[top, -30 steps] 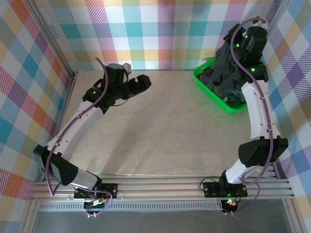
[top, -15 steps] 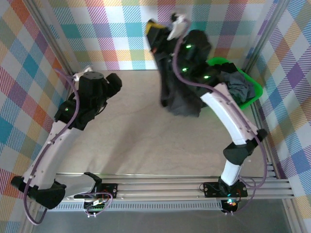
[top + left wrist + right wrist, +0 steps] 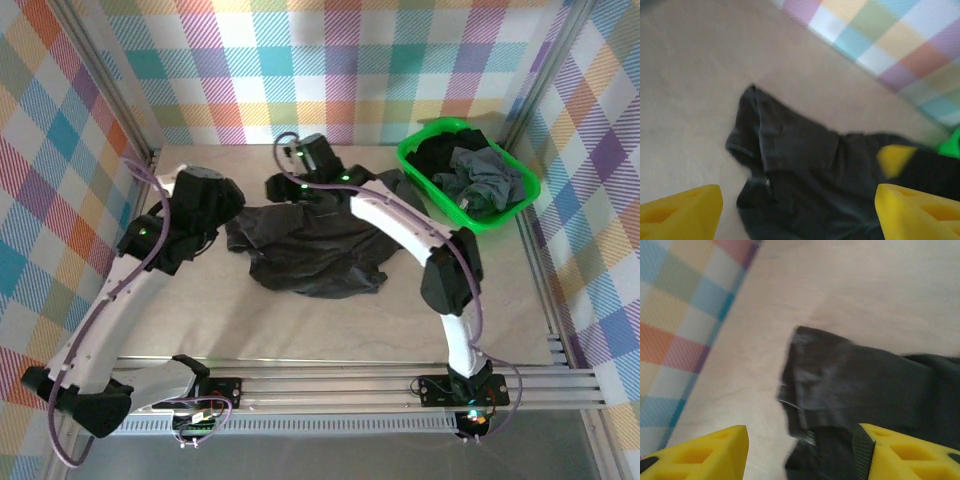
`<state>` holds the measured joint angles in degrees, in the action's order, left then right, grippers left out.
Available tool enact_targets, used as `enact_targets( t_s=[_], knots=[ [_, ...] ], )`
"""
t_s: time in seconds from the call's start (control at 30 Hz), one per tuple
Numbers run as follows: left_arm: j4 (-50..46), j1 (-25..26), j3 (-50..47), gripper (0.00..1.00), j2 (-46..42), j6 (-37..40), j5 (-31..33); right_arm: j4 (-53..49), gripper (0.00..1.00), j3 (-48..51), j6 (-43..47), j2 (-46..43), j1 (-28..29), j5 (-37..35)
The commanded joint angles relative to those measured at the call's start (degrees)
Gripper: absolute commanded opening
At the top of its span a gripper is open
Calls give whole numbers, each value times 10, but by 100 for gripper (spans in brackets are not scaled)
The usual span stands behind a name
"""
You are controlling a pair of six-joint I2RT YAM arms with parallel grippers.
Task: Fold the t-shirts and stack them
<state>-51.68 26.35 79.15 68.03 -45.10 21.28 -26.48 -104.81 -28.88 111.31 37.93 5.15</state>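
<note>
A dark shirt (image 3: 310, 255) lies on the table (image 3: 300, 330), near the middle. It is not folded. It is bunched up, with lots of lumps and wrinkles, and one end sticks out to the left.

The left arm comes in from the left side of the table. The left gripper (image 3: 800, 212) hangs over the left end of the dark shirt. Its two yellow fingers (image 3: 682, 210) stand far apart, so it is wide. It holds nothing. Between the fingers, a floppy end of the dark shirt lies on the table with a fold in it. This view is a bit blurry.

The right arm reaches from the right, across the top of the dark shirt, to its back left part. The right gripper (image 3: 802, 455) is wide too, with its fingers well apart. It holds nothing. A corner of the dark shirt with a sewn edge lies on the table between the fingers. The cloth runs close by the right finger. I cannot tell if it touches that finger.

A green basket (image 3: 478, 222) sits at the back right corner of the table, apart from the dark shirt. Two more shirts are in it, both bunched up. A black shirt (image 3: 438, 150) is at the back left of the basket. A grey shirt (image 3: 488, 180) lies just beside it, at the front right.

A wall (image 3: 300, 60) with bright squares stands behind the table.
</note>
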Motion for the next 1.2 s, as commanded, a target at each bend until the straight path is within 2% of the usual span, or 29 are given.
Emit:
enact_targets(
  t_s=[0.0,0.1,0.17,0.27,0.43,0.63,0.67,0.7,0.8,0.83,0.9,0.97,1.0,1.07,1.13,1.17],
  knots=[
    [-22,-19,-72,71,33,-47,-143,6,52,126,-57,-122,-101,-45],
    [51,-22,-152,63,58,-97,-231,-9,47,234,-43,-174,-164,-62],
    [117,-21,-202,60,82,-132,-280,-22,47,277,-16,-194,-184,-71],
    [172,-10,-233,60,147,-176,-319,-43,48,334,-4,-212,-207,-88],
    [194,31,-205,67,265,-199,-326,-40,50,399,-12,-208,-247,-74],
    [217,38,-199,69,358,-257,-324,-40,55,389,-2,-145,-265,-74],
    [231,38,-197,67,368,-265,-321,-39,56,384,-1,-133,-265,-78],
    [243,38,-195,59,375,-269,-318,-37,57,378,-1,-120,-266,-80],
    [233,33,-175,20,389,-273,-286,-41,58,344,-1,-67,-267,-78],
    [226,30,-172,10,385,-273,-277,-46,58,331,-3,-49,-267,-80],
    [215,20,-177,0,360,-272,-260,-43,58,308,-4,-17,-266,-80],
    [193,5,-187,0,322,-262,-239,-42,58,286,-5,14,-267,-73],
    [184,-5,-194,0,298,-253,-233,-49,55,270,-6,30,-267,-64],
    [175,-31,-211,0,254,-233,-235,-74,39,232,-10,60,-262,-44],
    [176,-58,-228,0,217,-215,-251,-84,20,220,-14,65,-251,-43],
    [175,-76,-235,0,197,-205,-261,-80,6,224,-21,50,-243,-46]
  ],
)
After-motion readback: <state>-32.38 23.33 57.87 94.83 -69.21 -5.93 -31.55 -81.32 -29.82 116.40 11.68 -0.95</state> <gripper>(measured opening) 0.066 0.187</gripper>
